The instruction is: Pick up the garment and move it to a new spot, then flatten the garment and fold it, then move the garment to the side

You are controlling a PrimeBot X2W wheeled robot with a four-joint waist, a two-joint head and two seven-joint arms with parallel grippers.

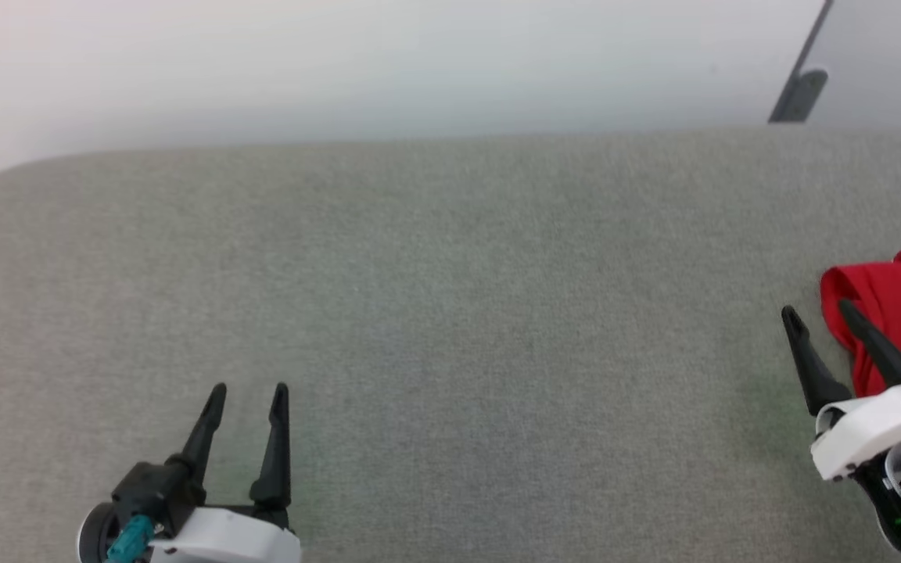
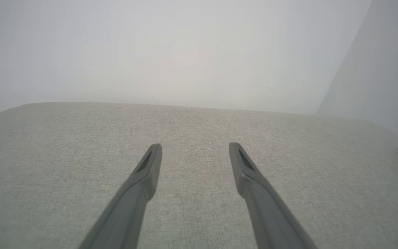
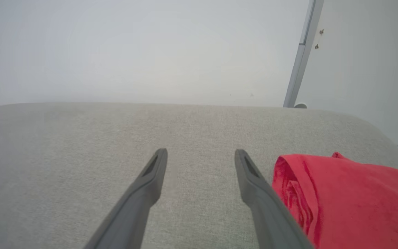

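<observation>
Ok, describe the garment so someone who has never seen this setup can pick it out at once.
Start with the wide grey fabric surface before the robot. Go to its right side, where the open right gripper points forward. The garment is the bunched red cloth lying just right of that gripper, the one bright colour on the grey.

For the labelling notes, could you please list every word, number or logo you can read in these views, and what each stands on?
No text can be read in any view.
The garment: the part in view is plain red cloth, with no lettering or number on it; its far side is cut off by the picture's edge.
The grey fabric surface: no print or label.
</observation>
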